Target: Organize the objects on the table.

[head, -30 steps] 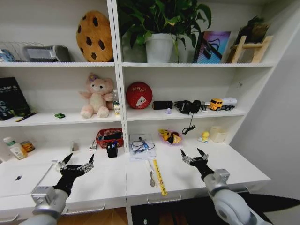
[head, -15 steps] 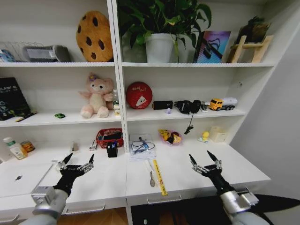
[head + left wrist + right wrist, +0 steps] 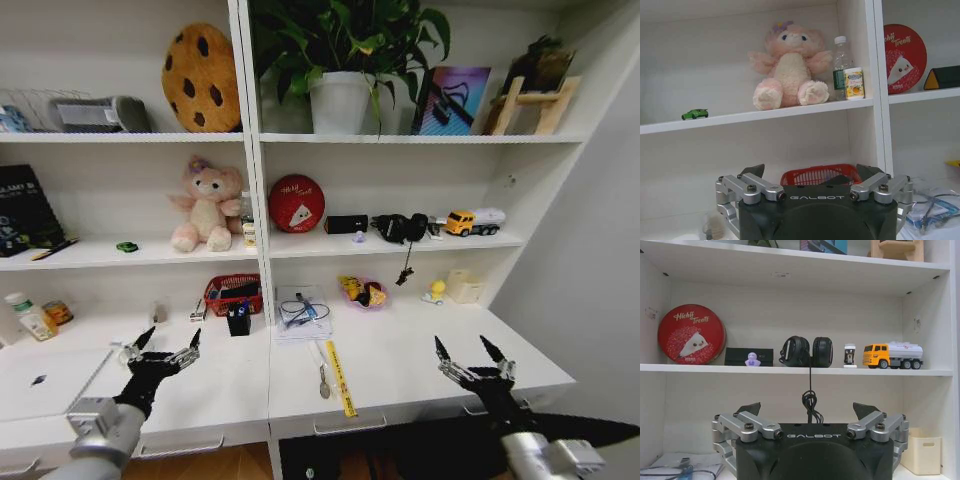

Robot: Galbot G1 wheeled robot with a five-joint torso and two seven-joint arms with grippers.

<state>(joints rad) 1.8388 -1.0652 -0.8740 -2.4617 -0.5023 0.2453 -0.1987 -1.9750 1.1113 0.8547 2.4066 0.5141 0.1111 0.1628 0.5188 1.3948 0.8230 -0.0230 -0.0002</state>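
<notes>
Left gripper (image 3: 167,348): fingers spread apart, holding nothing, hovering over the white table (image 3: 400,372) near its front edge, left of the shelf's upright post. In its own wrist view the gripper (image 3: 811,175) shows the word "GALBOT" on its black body.
Right gripper (image 3: 470,358): fingers spread apart, holding nothing, high above the table's front right edge. In its own wrist view the gripper (image 3: 806,410) also reads "GALBOT".
Laptop (image 3: 45,380): silver, lid shut, flat on the table left of the left gripper.
Pen cup (image 3: 238,319): black, on the table beside the post, with a blue pen standing in it.
Red basket (image 3: 235,293): just behind the pen cup, against the back wall.
Jar (image 3: 58,313): small, at the far left of the table beside a white bottle (image 3: 27,316).
Toy car (image 3: 127,246): tiny and green, on the middle shelf left of the pink plush bear (image 3: 207,208).
Small tub (image 3: 854,83): yellow label, on the same shelf next to a clear water bottle (image 3: 841,67); its writing is too small to read.
Red round tin (image 3: 690,334): on the right-hand shelf, reading "Hichit Treats" as far as I can make out, with a white hedgehog drawn on it.
Headphones (image 3: 806,351): black, standing further along that shelf, cord hanging down.
Yellow toy truck (image 3: 892,355): at the shelf's right end.
</notes>
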